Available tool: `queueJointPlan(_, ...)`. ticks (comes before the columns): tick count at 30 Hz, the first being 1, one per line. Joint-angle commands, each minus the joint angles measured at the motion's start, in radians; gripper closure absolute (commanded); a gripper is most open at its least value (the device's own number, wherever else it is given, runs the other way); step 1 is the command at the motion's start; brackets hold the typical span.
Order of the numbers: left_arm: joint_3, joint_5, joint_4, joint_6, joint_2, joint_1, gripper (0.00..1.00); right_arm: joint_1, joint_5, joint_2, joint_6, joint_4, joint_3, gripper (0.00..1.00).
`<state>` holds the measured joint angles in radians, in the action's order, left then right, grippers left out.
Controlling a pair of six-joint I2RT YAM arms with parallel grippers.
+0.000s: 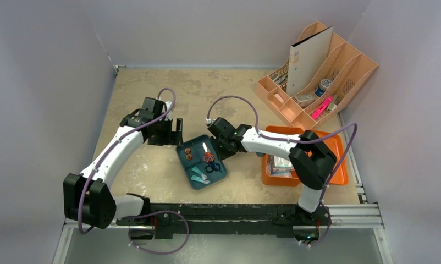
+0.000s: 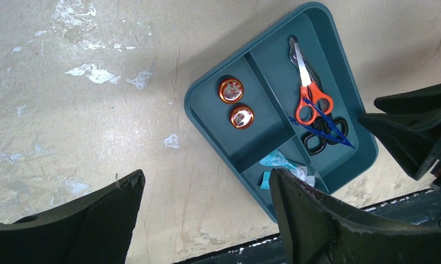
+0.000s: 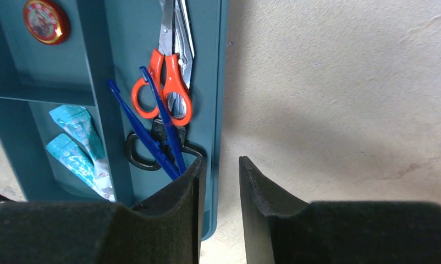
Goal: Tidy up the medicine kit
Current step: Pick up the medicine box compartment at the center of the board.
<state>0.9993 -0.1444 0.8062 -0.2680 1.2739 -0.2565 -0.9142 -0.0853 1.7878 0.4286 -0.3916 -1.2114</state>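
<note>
The medicine kit [image 1: 339,165], an orange case, lies open at the right with packets [image 1: 281,165] inside, partly behind my right arm. At centre a dark teal tray [image 1: 192,179] holds two round red tins [image 2: 231,91], orange scissors [image 2: 306,93], blue tweezers [image 2: 323,124], black-handled scissors [image 2: 316,142] and teal packets [image 2: 279,160]. My left gripper [image 2: 204,179] hangs wide open over bare table just left of the tray. My right gripper [image 3: 220,159] straddles the tray's right rim [image 3: 221,82]. Its jaws stand narrowly apart, and table shows between the rim and the outer finger.
A pale peach desk organizer [image 1: 350,74] stands at the back right with a white folder [image 1: 309,58] and small items in it. A black rail [image 1: 235,212] runs along the near edge. Grey walls close in the left, back and right sides.
</note>
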Motion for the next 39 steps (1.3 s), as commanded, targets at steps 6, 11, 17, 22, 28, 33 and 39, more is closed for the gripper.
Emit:
queueJointPlan(6, 0.007, 0.005, 0.004, 0.034, -0.002, 0.002, 0.18, -0.002, 0.010, 0.047, -0.057, 0.009, -0.033, 0.74)
queueJointPlan(11, 0.002, 0.023, 0.003, 0.035, -0.023, 0.002, 0.17, -0.003, 0.020, 0.071, -0.063, 0.004, -0.051, 0.79)
queueJointPlan(17, 0.005, 0.025, 0.006, 0.036, -0.014, 0.002, 0.17, -0.003, 0.034, 0.059, -0.066, -0.013, -0.063, 0.91)
queueJointPlan(22, -0.001, 0.035, 0.003, 0.038, -0.027, 0.002, 0.16, -0.002, 0.049, 0.007, -0.062, -0.038, -0.066, 1.00)
queueJointPlan(28, 0.005, 0.065, 0.011, 0.027, -0.025, 0.002, 0.15, 0.018, 0.110, -0.068, -0.030, -0.067, -0.066, 1.00)
queueJointPlan(33, 0.000, 0.078, 0.008, 0.020, -0.060, 0.002, 0.15, 0.034, 0.140, -0.131, -0.009, -0.130, -0.089, 1.00)
queueJointPlan(39, -0.009, 0.023, -0.008, 0.006, -0.124, 0.000, 0.15, 0.062, 0.168, -0.197, -0.008, -0.218, -0.110, 1.00)
